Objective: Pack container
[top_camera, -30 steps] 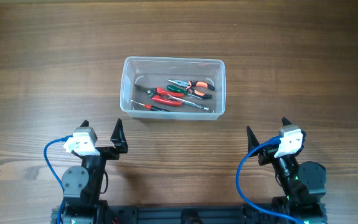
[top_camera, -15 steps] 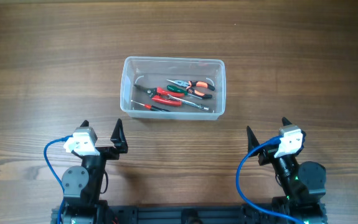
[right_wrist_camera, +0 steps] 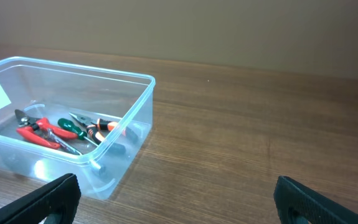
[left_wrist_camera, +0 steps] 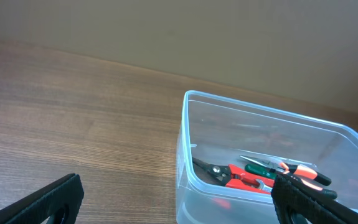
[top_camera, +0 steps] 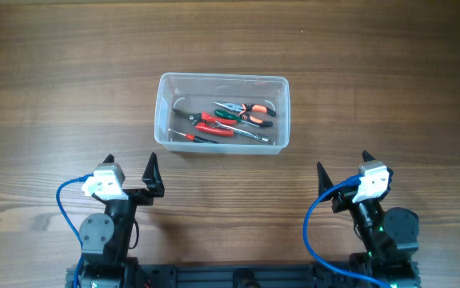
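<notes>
Overhead alone, whole container [top_camera: 162, 112] with pliers [top_camera: 250, 112] | left gripper [top_camera: 130, 170] spread | right gripper [top_camera: 344, 172] spread, both empty.

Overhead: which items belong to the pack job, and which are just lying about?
Job: container, holding red-handled cutters, orange-handled pliers and green-handled screwdriver; left gripper and right gripper, both open.
Not the job: wooden table.

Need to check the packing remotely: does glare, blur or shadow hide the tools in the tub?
Overhead: sharp, even light; the container only slightly hazes the tools. Left wrist: tools clear over the rim, jaws out of focus. Right wrist: pale patch at the picture's left edge, glare or label, cannot tell.
</notes>
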